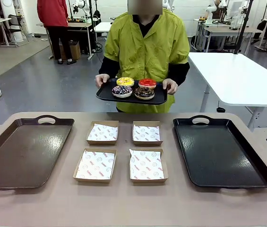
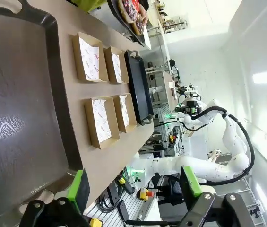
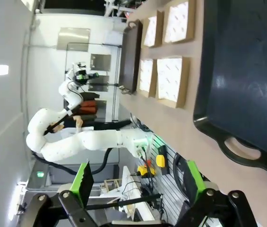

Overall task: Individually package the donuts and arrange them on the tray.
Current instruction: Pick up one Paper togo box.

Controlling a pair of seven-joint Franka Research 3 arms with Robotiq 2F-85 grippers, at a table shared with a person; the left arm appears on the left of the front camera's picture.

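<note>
A person across the table holds a small black tray (image 1: 106, 94) in both hands. On it lie the donuts: a yellow-iced one (image 1: 125, 81), a red-iced one (image 1: 147, 82), a purple-iced one with sprinkles (image 1: 122, 90) (image 1: 144, 92) and a chocolate one with sprinkles. The donuts (image 2: 132, 9) also peek in at the top of the left wrist view. My left gripper (image 2: 134, 182) hangs open beyond the near end of the brown tray (image 2: 20, 94), holding nothing. My right gripper (image 3: 138, 182) is open too, off the handle end of the black tray (image 3: 246, 71).
On the table a large brown tray (image 1: 24, 151) lies at the left and a large black tray (image 1: 220, 151) at the right. Between them stand several shallow cardboard boxes (image 1: 95, 165) (image 1: 147, 133) lined with printed paper. A white table (image 1: 237, 75) stands behind, at the right.
</note>
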